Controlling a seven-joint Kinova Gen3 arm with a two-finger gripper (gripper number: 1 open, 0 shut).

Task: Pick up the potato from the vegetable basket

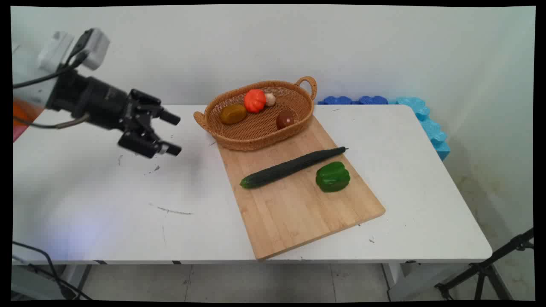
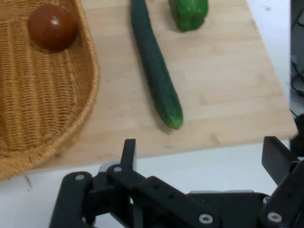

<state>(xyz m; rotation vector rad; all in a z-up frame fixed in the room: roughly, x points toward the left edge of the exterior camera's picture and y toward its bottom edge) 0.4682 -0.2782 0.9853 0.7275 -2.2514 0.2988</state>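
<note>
My black gripper (image 1: 175, 134) hangs open and empty above the table's left part, pointing right toward the wooden cutting board (image 1: 298, 209). Its two fingers (image 2: 128, 153) stand wide apart in the hand view. A long dark green cucumber (image 1: 292, 167) lies slantwise on the board, its near end (image 2: 172, 116) closest to me. A green bell pepper (image 1: 333, 176) sits just beside it. The wicker basket (image 1: 260, 128) rests on the board's far end and holds an orange pumpkin (image 1: 255, 100), a yellow-brown fruit (image 1: 233, 114), a small mushroom (image 1: 270, 99) and a dark red-brown fruit (image 2: 52, 27).
The white table (image 1: 106, 204) carries dark scuff marks at its left middle. Blue foam pieces (image 1: 420, 115) lie behind the table's far right corner. A black tripod leg (image 1: 490, 268) stands on the floor at lower right, and cables (image 1: 42, 264) hang at lower left.
</note>
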